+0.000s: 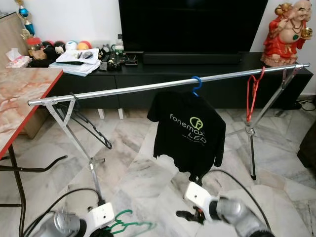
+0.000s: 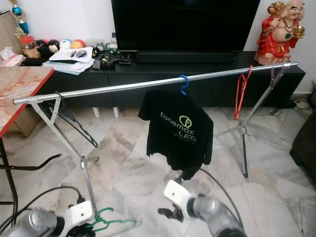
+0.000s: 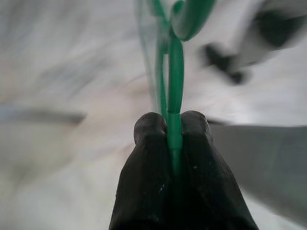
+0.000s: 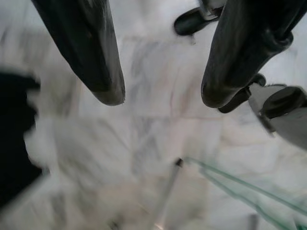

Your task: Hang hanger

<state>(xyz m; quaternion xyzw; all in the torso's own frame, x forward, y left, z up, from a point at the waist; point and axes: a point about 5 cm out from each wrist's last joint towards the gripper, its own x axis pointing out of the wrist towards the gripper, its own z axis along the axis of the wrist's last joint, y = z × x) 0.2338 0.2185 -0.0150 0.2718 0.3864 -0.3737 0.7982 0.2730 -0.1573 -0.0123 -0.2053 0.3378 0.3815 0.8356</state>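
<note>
Right now the left gripper (image 3: 170, 139) has its two black fingers clamped together on the thin green plastic hanger (image 1: 126, 223), pinching it just below the hook, low down near the marble floor (image 1: 138, 168) by the rack's left leg. The right gripper (image 4: 163, 96) hangs with its fingers spread apart and nothing between them, just below the hem of the black printed T-shirt (image 1: 187, 133). That shirt hangs from a blue hanger (image 1: 196, 85) on the long silver metal rail (image 1: 148, 88), with a red hanger (image 1: 253, 94) further to the right and a black hanger (image 1: 89, 128) near the left end.

My guess is the rail sits well above the green hanger, so the lift is long. The grip is narrow, and the hanger could swivel so its hook points the wrong way, or snag on the rack leg or the T-shirt on the way up
</note>
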